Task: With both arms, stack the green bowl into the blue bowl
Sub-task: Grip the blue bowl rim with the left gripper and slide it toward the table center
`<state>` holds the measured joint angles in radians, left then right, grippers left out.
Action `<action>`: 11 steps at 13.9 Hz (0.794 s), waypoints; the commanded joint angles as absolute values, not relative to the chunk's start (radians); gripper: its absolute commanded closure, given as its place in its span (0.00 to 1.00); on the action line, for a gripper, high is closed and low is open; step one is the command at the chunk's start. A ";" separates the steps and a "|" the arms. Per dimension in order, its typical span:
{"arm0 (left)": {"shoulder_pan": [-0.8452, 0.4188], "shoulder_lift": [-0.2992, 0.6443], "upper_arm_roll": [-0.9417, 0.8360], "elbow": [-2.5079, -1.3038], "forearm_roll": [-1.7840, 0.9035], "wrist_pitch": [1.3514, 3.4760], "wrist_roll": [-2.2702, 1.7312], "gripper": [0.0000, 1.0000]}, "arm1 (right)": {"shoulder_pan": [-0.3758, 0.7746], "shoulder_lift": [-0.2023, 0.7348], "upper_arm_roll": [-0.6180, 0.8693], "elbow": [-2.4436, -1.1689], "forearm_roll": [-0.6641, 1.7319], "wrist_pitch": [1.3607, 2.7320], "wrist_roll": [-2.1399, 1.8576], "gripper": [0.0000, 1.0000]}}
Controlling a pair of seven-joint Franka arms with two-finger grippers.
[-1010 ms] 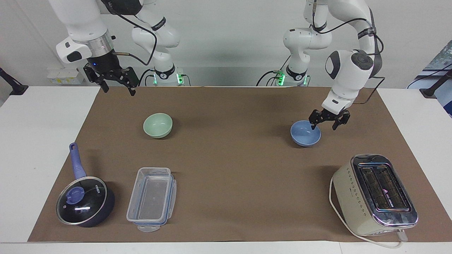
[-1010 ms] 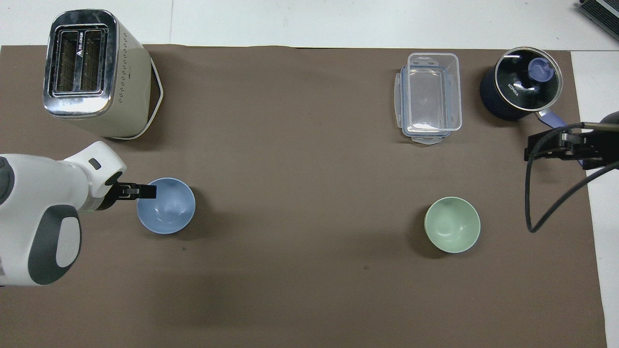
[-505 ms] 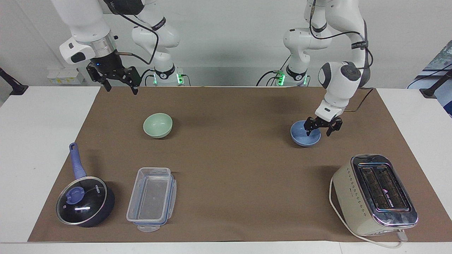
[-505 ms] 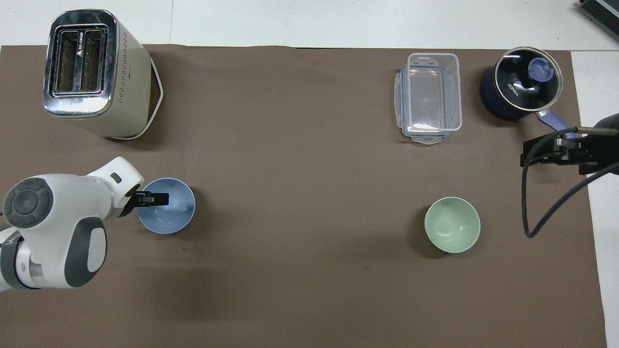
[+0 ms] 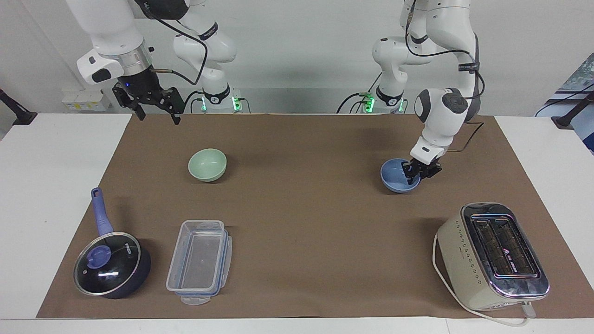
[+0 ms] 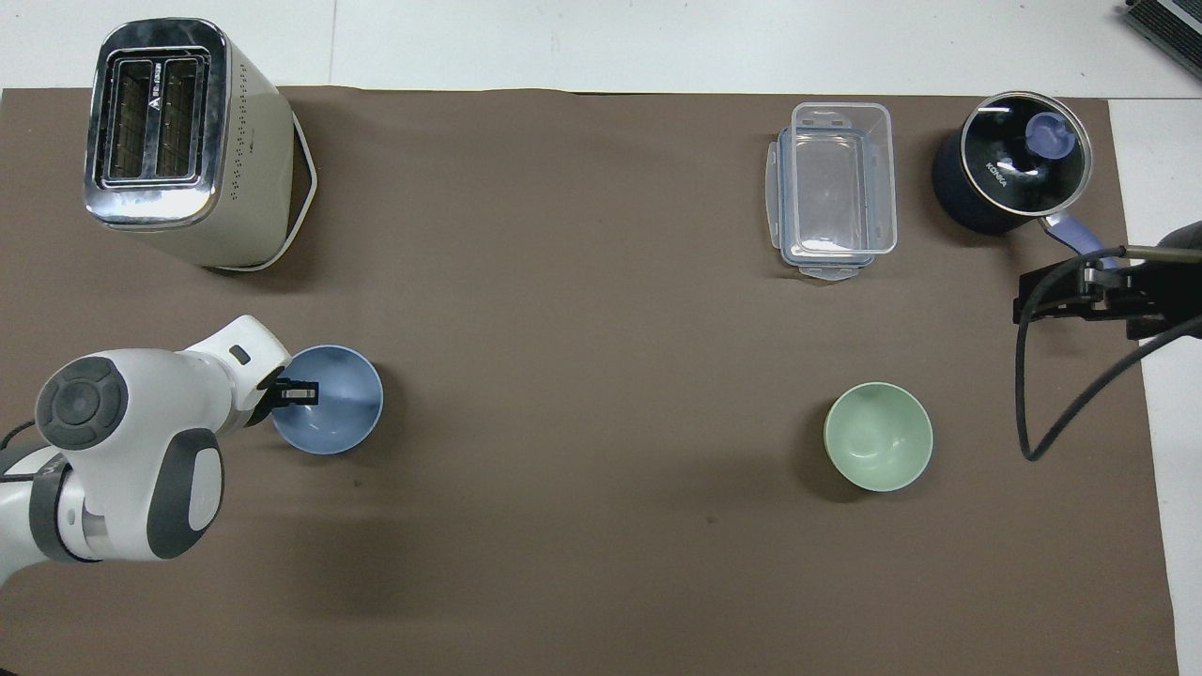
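The blue bowl (image 5: 397, 178) (image 6: 338, 413) sits on the brown mat toward the left arm's end. My left gripper (image 5: 417, 173) (image 6: 286, 392) is down at the bowl's rim on the side toward the left arm's end. One finger is inside the bowl and one outside, drawn in on the rim. The green bowl (image 5: 207, 164) (image 6: 879, 436) sits alone toward the right arm's end. My right gripper (image 5: 158, 117) (image 6: 1066, 299) is open and empty. It hangs high over the mat's edge at the right arm's end, apart from the green bowl.
A cream toaster (image 5: 493, 256) stands farther from the robots than the blue bowl. A clear plastic container (image 5: 199, 261) and a dark lidded pan (image 5: 111, 264) with a blue handle lie farther out than the green bowl. The brown mat (image 5: 301, 208) is bare between the bowls.
My left gripper lowered onto the blue bowl's rim and its fingers drew together; the bowl shifted slightly toward the table's middle. My right gripper drifted a little and stayed high.
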<state>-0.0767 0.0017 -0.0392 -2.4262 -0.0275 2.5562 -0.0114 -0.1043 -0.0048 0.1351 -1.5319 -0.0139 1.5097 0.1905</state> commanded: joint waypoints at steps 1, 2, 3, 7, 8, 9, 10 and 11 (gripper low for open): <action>-0.094 -0.026 -0.026 -2.410 -0.035 2.544 -0.008 1.00 | -0.115 -0.003 0.141 -1.525 -0.009 1.508 0.199 0.00; -0.095 -0.034 -0.026 -2.384 -0.035 2.493 -0.011 1.00 | -0.115 -0.003 0.141 -1.525 -0.009 1.508 0.199 0.00; -0.095 -0.043 -0.026 -2.358 -0.035 2.437 -0.012 1.00 | -0.115 -0.003 0.141 -1.525 -0.009 1.508 0.198 0.00; -0.094 -0.078 -0.026 -2.219 -0.035 2.236 -0.012 1.00 | -0.115 -0.005 0.140 -1.528 -0.009 1.508 0.199 0.00; -0.094 -0.081 -0.026 -2.177 -0.035 2.179 -0.012 1.00 | -0.115 -0.005 0.140 -1.529 -0.009 1.508 0.199 0.00; -0.094 -0.081 -0.026 -2.133 -0.035 2.121 -0.012 1.00 | -0.115 -0.005 0.140 -1.529 -0.009 1.509 0.198 0.00; -0.095 -0.081 -0.028 -2.082 -0.037 2.062 -0.015 1.00 | -0.117 -0.005 0.140 -1.529 -0.009 1.509 0.198 0.00; -0.095 -0.081 -0.032 -2.030 -0.041 1.999 -0.023 1.00 | -0.117 -0.005 0.140 -1.529 -0.009 1.509 0.198 0.00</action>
<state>-0.0786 -0.0842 -0.0390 -2.1172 -0.0294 2.1043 -0.0116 -0.1070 -0.0048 0.1350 -1.5320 -0.0139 1.5098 0.1905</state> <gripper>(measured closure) 0.930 0.000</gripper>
